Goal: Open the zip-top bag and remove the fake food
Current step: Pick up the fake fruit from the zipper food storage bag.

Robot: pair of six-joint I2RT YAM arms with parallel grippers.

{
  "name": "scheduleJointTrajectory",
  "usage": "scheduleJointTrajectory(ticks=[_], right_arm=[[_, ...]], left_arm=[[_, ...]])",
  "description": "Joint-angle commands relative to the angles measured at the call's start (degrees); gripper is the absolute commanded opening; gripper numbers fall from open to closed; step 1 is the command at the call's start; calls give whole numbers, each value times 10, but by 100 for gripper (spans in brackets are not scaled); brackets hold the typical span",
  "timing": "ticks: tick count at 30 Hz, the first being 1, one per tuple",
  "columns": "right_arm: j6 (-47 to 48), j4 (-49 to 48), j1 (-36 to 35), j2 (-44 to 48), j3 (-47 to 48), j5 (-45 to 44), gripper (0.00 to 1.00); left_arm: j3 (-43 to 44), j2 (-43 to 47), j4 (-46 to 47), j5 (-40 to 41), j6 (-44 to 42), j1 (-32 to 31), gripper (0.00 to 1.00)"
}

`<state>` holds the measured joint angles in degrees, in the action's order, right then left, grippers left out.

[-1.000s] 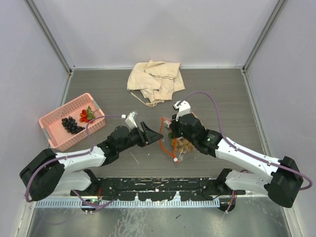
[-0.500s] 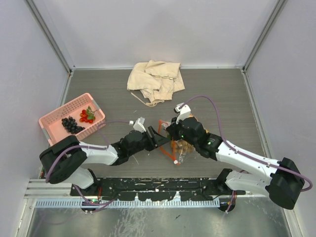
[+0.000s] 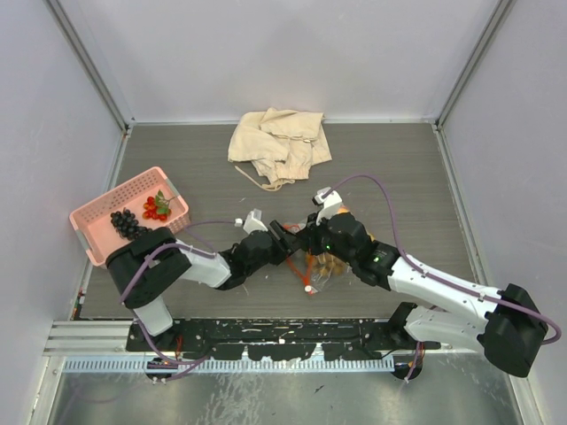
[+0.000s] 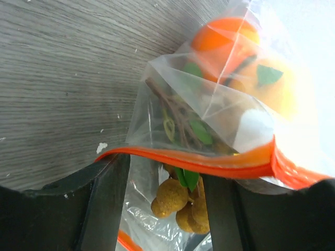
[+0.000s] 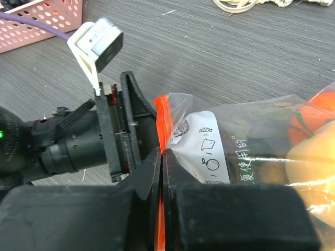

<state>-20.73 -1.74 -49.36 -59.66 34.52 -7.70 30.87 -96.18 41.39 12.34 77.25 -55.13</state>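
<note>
Inspection, present state. My right tool (image 5: 161, 157) is closed, its two fingers pinched flat on the orange-red zip strip (image 4: 209, 159) of the zip-top bag (image 3: 321, 270). In the right wrist view the strip runs up out of the closed fingers, and the clear printed wall of the bag spreads to the right of them.

My left tool (image 3: 282, 237) faces the right one from the left, close against the same end of the bag. Its fingers stand apart with the strip lying across the gap between them, and neither finger is seen pressing on it.

The bag lies on the bench (image 3: 399, 177), near the front and about midway across, just ahead of both tools. Inside it I note a tan-brown berry cluster (image 4: 178, 201) with green leaves, just behind the strip, and orange fruits (image 4: 225, 39) deeper in.

Dark grapes (image 3: 127, 223) and small red fruits (image 3: 155, 208) lie in the pink basket (image 3: 97, 235) at the left side of the bench, well apart from the bag. A beige cloth (image 3: 279, 142) lies crumpled at the far edge.
</note>
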Motion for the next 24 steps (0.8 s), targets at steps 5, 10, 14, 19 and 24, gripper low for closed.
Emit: scheduleJointTrajectory(ticks=[5, 10, 14, 19, 24], right_arm=[[0, -48, 0, 19, 2, 25, 1], [-2, -53, 0, 24, -5, 35, 1], [0, -56, 0, 29, -9, 35, 1], [-1, -61, 0, 28, -14, 38, 1], [-1, -62, 0, 35, -14, 40, 1]], left_arm=[[43, -25, 46, 42, 19, -4, 58], [38, -2, 41, 40, 16, -7, 57], [37, 23, 23, 37, 5, -14, 58], [73, 44, -66, 36, -9, -16, 59], [113, 19, -156, 45, 28, -16, 58]])
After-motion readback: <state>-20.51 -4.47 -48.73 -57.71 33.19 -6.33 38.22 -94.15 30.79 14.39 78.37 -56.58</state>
